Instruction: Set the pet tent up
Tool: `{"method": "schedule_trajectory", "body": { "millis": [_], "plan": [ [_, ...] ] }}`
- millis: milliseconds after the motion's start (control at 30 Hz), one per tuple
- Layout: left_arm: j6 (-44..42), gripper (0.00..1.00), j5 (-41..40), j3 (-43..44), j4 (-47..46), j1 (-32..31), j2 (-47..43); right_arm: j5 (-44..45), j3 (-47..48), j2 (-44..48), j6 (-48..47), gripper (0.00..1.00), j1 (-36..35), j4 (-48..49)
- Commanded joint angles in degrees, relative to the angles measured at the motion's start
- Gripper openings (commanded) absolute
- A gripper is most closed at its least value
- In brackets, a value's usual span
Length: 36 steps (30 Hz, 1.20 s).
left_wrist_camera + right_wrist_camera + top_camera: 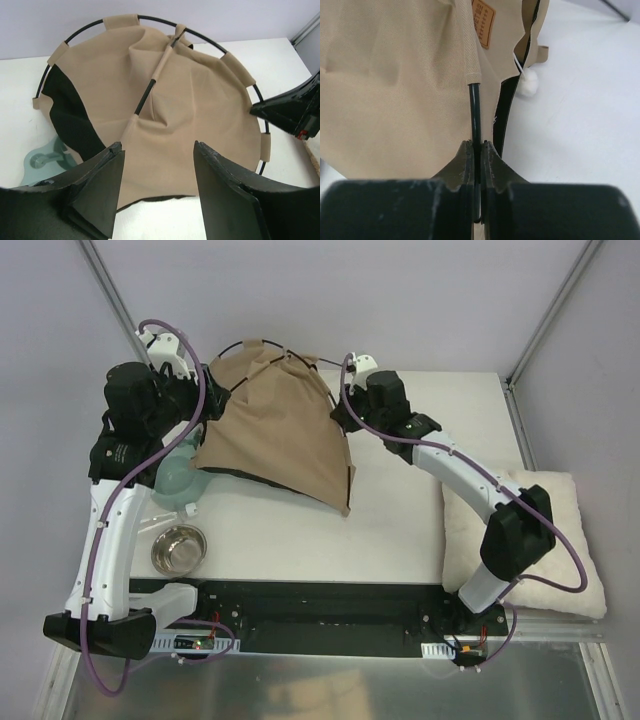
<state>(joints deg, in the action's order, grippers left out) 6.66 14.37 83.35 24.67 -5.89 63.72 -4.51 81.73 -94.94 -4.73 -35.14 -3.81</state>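
Right gripper (477,146) clamped on a thin black pole (475,107) where it leaves the tan sleeve of the tent (275,435), with the label patch (483,15) and white pom-pom (527,82) just beyond. Left gripper (157,146) spread wide, holding nothing, facing the tent's hooped side. Tent sits on the table (400,530) toward the far edge, between both grippers

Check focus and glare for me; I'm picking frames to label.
Top external: even light, sharp, no glare on the tan fabric pet tent. Left wrist: tent sharp, left gripper slightly soft. Right wrist: thin black pole sharp, right gripper a dark blur.
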Motion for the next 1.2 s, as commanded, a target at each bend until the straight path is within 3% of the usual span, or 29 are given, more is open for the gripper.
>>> {"method": "schedule_trajectory", "body": {
  "millis": [0,333,533,767,933,1000,1100,1167],
  "plan": [
    [-1.3,0.60,-0.9,0.3,0.6,0.3,-1.8,3.9,4.4,2.8,-8.1,0.00,1.6,1.4],
    [-0.3,0.67,0.2,-2.7,2.1,0.3,-2.8,-0.1,10.6,6.5,-23.6,0.00,7.2,-11.5],
    [2.2,0.68,3.6,-5.6,2.1,0.2,-3.0,0.6,10.1,9.5,-27.8,0.00,11.3,-13.6],
    [5.7,0.72,14.4,-7.5,1.6,0.3,-3.0,4.2,7.0,12.5,-33.8,0.00,14.7,-13.2],
    [8.0,0.73,14.4,-7.5,0.7,0.3,-3.3,8.6,1.7,15.4,-37.0,0.02,15.0,-10.4],
    [8.7,0.73,15.4,-7.3,0.1,0.3,-3.2,9.3,0.1,16.5,-36.4,0.16,15.0,-10.1],
    [10.0,0.73,16.3,-7.4,-0.6,0.3,-2.9,9.4,-1.7,18.7,-32.5,0.60,15.0,-10.1],
    [11.0,0.73,18.0,-7.8,-1.2,0.3,-2.4,8.8,-3.2,20.8,-29.4,0.74,15.0,-9.9]
  ]
}}
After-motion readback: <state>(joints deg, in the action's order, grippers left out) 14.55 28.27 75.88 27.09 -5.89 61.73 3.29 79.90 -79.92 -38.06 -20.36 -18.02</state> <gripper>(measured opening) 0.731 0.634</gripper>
